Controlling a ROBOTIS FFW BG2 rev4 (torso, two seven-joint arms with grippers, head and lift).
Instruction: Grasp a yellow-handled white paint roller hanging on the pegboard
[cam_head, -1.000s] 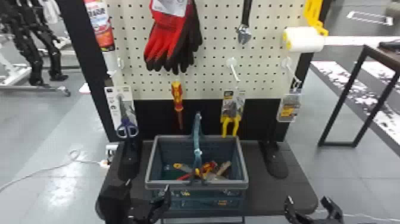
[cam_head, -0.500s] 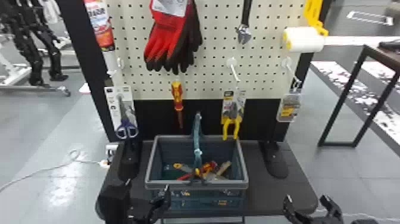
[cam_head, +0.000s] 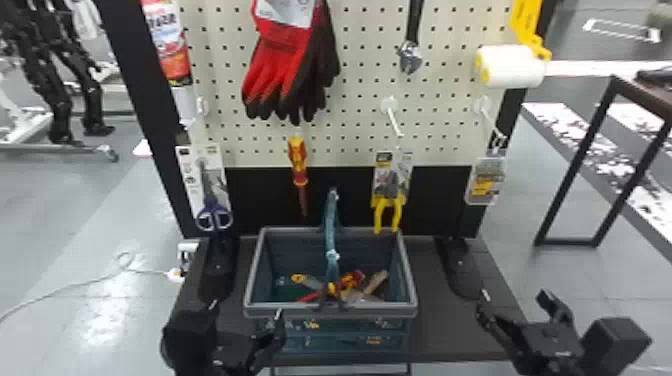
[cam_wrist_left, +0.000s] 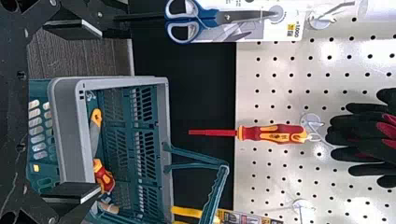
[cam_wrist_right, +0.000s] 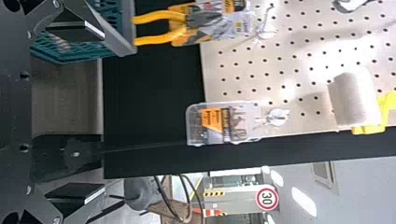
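One roller (cam_head: 510, 66) well above right tool (cam_head: 515, 303)

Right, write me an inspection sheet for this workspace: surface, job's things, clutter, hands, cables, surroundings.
Surface: black table standing in front of a pegboard.
Job's things: paint roller, white with a yellow handle, hanging at the pegboard's upper right corner, untouched.
Clutter: red and black gloves, screwdriver, packed scissors, yellow pliers and a small pack on the board; teal basket of tools on the table.
Hands: left hand and right hand both open, low at the table's front, far below the roller.
Cables: white cable on the floor, on the left.
Surroundings: black-framed table on the right.
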